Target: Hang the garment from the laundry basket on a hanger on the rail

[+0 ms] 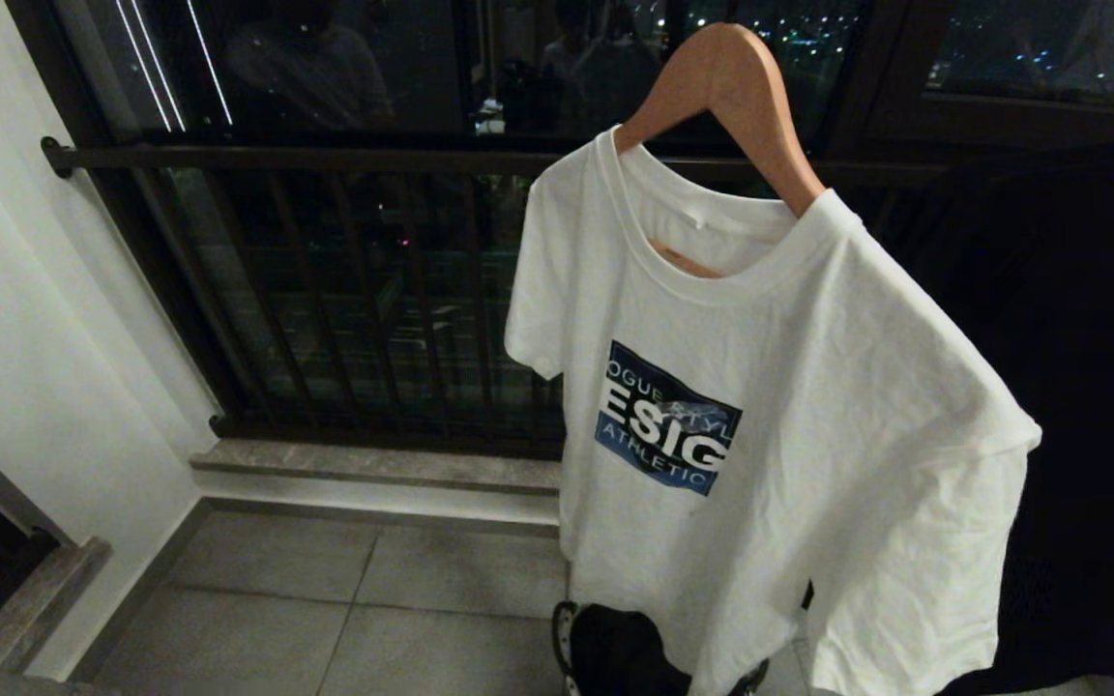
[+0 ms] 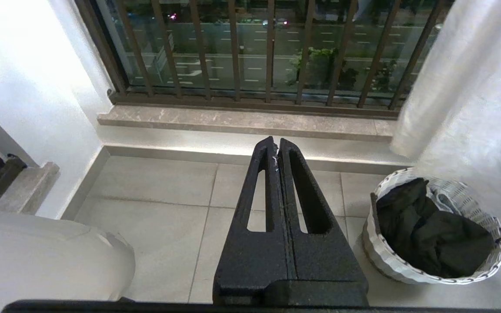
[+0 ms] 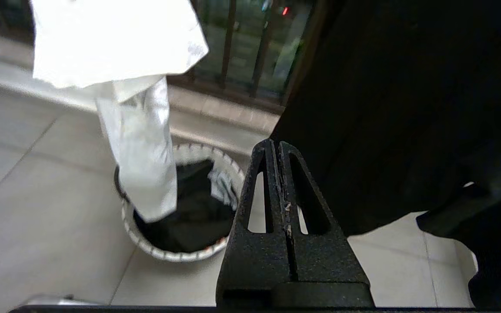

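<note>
Where the white wall (image 1: 25, 319) meets the grey tiled floor (image 1: 344, 619) on the left, a broad stretch of tile lies open, bounded at the back by a stone sill (image 1: 373, 464) under the dark barred railing (image 1: 344, 290), whose top rail (image 1: 277, 158) runs level across the window. Further right, a white T-shirt (image 1: 770, 425) with a blue printed panel on the chest hangs on a wooden hanger (image 1: 726, 92); its hem falls to just above the laundry basket (image 1: 567, 638), of which the head view catches only a bit of flecked rim and dark contents at the bottom edge. A black garment (image 1: 1079, 406) hangs just beside the shirt on the right and fills that side down to the floor, leaving little room there. Neither arm shows in the head view. The left wrist view shows what it cannot: the left gripper (image 2: 277, 145) with its two black fingers pressed together, holding nothing, poised over bare tile with the white woven basket (image 2: 381, 256) standing off to one side, dark clothing (image 2: 429, 234) heaped inside it and the shirt's hem (image 2: 463, 108) hanging beside it. The right wrist view gives the right gripper (image 3: 275, 148), likewise closed tight on nothing, above the floor between the basket (image 3: 146, 243) and the hanging black cloth (image 3: 407, 108), with the shirt's lower edge (image 3: 141, 152) dangling over the basket's mouth.
</note>
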You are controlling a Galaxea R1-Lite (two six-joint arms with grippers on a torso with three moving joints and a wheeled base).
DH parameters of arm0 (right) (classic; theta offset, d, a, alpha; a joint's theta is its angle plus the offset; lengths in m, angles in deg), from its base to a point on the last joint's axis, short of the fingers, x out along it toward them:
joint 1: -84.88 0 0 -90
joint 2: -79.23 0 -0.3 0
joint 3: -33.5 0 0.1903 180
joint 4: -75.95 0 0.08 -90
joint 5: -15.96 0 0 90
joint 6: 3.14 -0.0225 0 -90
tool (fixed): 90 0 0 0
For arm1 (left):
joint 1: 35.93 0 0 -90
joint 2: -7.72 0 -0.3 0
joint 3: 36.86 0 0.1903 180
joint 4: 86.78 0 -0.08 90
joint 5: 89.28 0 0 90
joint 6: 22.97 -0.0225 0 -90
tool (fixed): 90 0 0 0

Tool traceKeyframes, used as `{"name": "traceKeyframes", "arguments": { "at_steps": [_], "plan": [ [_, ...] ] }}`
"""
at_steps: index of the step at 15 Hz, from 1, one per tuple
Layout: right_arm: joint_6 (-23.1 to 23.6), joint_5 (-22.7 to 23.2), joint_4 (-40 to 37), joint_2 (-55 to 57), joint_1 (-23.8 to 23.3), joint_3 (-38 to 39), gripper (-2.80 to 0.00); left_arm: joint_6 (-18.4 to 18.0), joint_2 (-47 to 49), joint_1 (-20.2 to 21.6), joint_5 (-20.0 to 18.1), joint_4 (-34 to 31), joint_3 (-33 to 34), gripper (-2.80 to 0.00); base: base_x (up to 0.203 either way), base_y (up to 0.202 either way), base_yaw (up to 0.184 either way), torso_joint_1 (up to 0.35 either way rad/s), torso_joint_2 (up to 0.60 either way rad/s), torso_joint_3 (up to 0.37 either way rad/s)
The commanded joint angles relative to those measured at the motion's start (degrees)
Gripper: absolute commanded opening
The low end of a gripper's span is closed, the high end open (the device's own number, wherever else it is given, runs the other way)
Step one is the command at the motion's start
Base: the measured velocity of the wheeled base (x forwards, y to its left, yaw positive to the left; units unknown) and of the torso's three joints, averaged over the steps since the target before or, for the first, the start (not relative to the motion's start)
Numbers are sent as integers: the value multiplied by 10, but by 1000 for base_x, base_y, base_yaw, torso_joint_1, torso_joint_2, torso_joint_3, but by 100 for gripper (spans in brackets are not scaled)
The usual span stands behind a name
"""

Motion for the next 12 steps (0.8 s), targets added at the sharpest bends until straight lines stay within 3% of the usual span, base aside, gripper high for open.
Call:
{"name": "traceKeyframes", "arguments": {
  "at_steps": [1, 4, 12],
  "plan": [
    [-4, -5, -3, -45, 5, 2, -280, 0, 0, 0, 0, 0, 0, -280, 0, 0, 0, 0, 0, 0],
    [-27, -20, -7, -40, 6, 3, -280, 0, 0, 0, 0, 0, 0, -280, 0, 0, 0, 0, 0, 0],
    [-30, -23, -7, -40, 7, 3, -280, -2, 0, 0, 0, 0, 0, -280, 0, 0, 0, 0, 0, 0]
  ]
}}
